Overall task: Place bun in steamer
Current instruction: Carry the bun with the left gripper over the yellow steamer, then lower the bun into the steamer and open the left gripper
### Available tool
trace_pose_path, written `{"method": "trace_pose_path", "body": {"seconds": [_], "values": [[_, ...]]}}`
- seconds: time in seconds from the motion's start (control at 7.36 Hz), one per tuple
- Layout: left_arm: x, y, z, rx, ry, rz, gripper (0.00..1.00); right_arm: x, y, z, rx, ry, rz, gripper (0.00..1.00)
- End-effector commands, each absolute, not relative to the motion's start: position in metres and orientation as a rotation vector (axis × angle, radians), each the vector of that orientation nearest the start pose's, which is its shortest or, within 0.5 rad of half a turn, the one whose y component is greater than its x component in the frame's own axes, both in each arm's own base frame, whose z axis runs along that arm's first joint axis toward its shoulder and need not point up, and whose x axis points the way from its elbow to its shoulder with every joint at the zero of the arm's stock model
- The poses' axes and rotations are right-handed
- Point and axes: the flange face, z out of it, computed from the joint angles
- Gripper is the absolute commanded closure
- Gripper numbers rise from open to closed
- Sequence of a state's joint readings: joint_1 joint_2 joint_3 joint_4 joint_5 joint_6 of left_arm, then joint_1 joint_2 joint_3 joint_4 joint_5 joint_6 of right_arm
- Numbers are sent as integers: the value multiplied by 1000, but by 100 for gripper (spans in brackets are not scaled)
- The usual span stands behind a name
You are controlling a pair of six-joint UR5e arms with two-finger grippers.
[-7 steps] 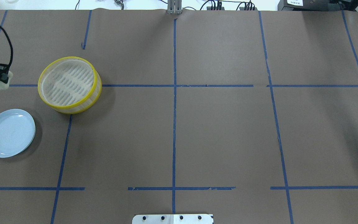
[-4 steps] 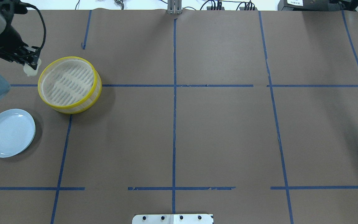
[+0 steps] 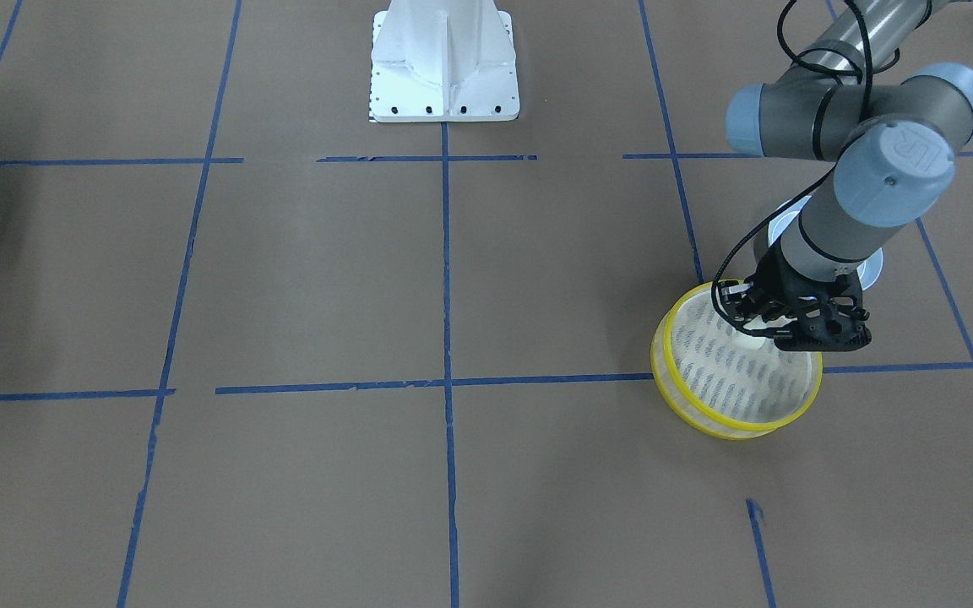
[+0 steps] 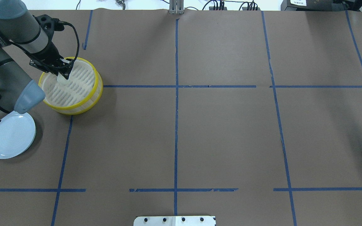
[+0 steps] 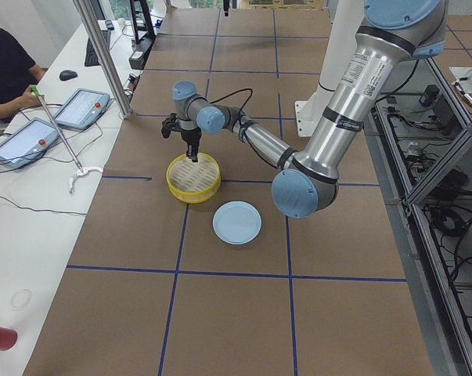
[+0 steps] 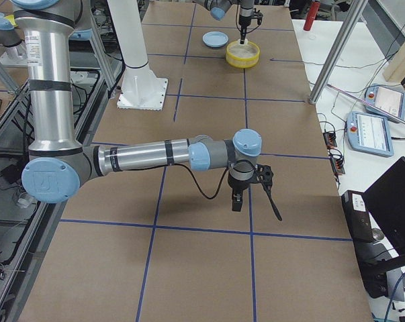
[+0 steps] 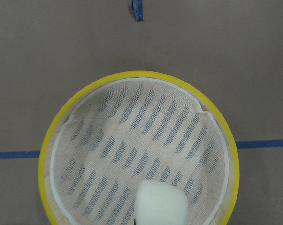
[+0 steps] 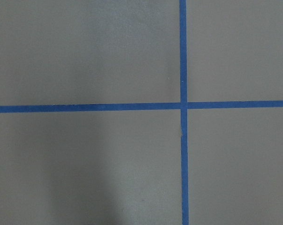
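Note:
The steamer (image 4: 81,84) is a round basket with yellow rims and a slotted pale base, standing at the table's left. My left gripper (image 4: 63,74) is shut on the bun (image 4: 61,78), a small cream-white lump, and holds it over the inside of the steamer, near its back-left part. The front-facing view shows the bun (image 3: 751,340) under the gripper (image 3: 778,328), above the steamer's base (image 3: 731,382). The left wrist view shows the bun (image 7: 160,204) over the steamer's rim (image 7: 45,154) and base. My right gripper (image 6: 237,200) hangs above bare table far from them; I cannot tell its state.
A pale blue ridged plate (image 4: 8,138) lies on the table in front of and left of the steamer, partly under my left arm's elbow. Blue tape lines cross the brown table cover. The robot's white base (image 3: 444,59) stands at the near edge.
My left gripper has carried the bun from the table's left edge rightward, round the steamer's back-left rim, to over the steamer's inside. The steamer and plate have not moved.

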State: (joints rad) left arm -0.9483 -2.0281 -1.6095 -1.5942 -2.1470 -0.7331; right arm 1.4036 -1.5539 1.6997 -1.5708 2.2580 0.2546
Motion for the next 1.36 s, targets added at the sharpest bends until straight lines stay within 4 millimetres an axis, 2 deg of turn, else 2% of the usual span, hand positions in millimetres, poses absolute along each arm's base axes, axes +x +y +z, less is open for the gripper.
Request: {"method": "trace_pose_path", "body": {"seconds": [0.0,0.27,0.41,0.54,0.68,0.82,0.95,1.09,1.22], "values": [[338,-588,411,41,760,53,73,-15,-510,592,-7,-700,34,0],[341,-593,426,47,760,53,73,-15,-510,592,-7,-700,34,0],[340,-594,427,60,748,49,72,-15,-510,592,-7,-700,34,0],[342,-594,429,58,745,50,67,-15,-510,592,-7,-700,34,0],[347,-590,434,57,744,59,60,-15,-510,592,-7,-700,34,0],[346,-592,433,74,737,55,37,-15,-510,592,-7,-700,34,0],[346,-592,433,75,736,56,26,-15,-510,592,-7,-700,34,0],[346,-591,433,77,737,60,25,-15,-510,592,-7,-700,34,0],[346,-591,433,78,737,63,4,-15,-510,592,-7,-700,34,0]]}}
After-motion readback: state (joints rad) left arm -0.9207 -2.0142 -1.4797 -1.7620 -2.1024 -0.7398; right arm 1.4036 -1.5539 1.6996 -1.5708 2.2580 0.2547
